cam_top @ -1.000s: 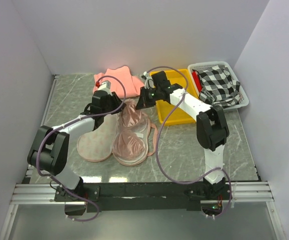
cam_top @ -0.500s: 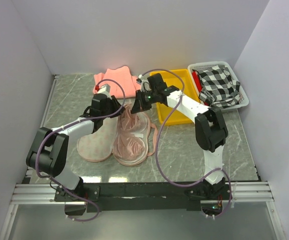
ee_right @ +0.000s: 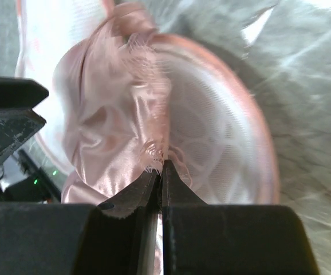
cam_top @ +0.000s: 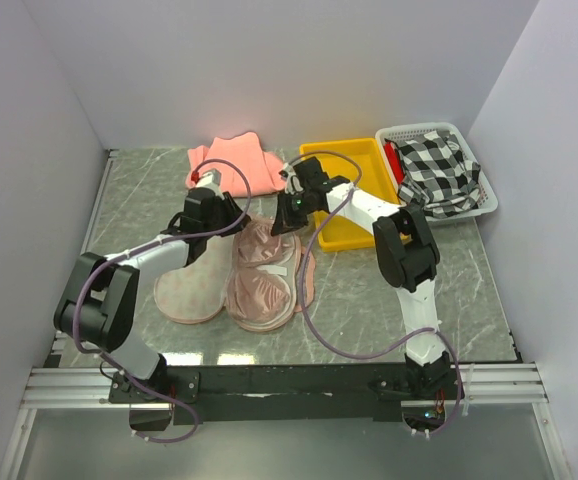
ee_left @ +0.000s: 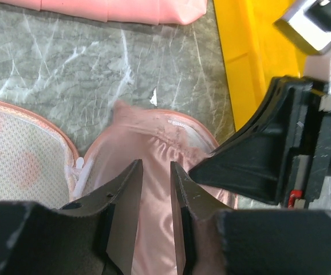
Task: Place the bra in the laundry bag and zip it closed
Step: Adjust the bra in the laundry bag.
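Right gripper: jaws all but closed, pinching a frilled edge of the bra. Rest of the bra bunched just ahead of the fingertips, draped over the right lobe of the laundry bag.

Left gripper: close beside the right one, directly over the bra's far end. Jaws a narrow gap apart, satin showing in the gap; cannot tell whether anything is gripped.

Bra: shiny dusty-pink satin, gathered and creased, 2 rounded padded cups.

Bag: spread open as 2 rounded lobes on the table, bra on the right lobe, left lobe bare. Pale beige mesh-like fabric, faint red-orange prints, pink piping round the rim.

Table: grey-green marbled surface.

Behind the grippers: yellow plastic tray, shallow and rectangular; matte salmon cloth, folded.
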Tool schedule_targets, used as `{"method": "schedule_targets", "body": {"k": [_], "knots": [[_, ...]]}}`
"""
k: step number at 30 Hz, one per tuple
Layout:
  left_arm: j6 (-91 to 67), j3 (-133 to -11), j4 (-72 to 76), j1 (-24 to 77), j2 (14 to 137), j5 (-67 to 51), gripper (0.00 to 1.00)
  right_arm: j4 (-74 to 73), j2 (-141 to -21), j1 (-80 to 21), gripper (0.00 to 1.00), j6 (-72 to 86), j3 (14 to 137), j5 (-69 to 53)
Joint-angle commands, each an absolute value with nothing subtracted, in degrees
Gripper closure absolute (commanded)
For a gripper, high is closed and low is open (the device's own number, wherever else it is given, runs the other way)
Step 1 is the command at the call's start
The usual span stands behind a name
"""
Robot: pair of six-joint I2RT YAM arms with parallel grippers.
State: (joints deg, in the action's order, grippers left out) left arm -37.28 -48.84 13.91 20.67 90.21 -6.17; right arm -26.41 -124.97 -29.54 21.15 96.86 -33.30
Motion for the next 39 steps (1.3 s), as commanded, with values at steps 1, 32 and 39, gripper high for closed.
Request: {"method": "schedule_targets", "body": {"k": [1,32,39], "knots": [[-38.32,-50.18,16.17,20.57,91.93,-6.94,0.68,-26.37,-123.14,-28.74,0.92,21.88,98.26,-28.57],[-37.44,-46.24,3.62,16.44,78.67,5.8,0.03,-33.4,-104.43,-28.39,0.38,19.33,89.14,-9.84],[-40.87,-36.05,1.59,6.68,73.66,2.72,0.03,-27.34,-94.84,-28.3,0.38,22.5,73.93,-20.63]]}}
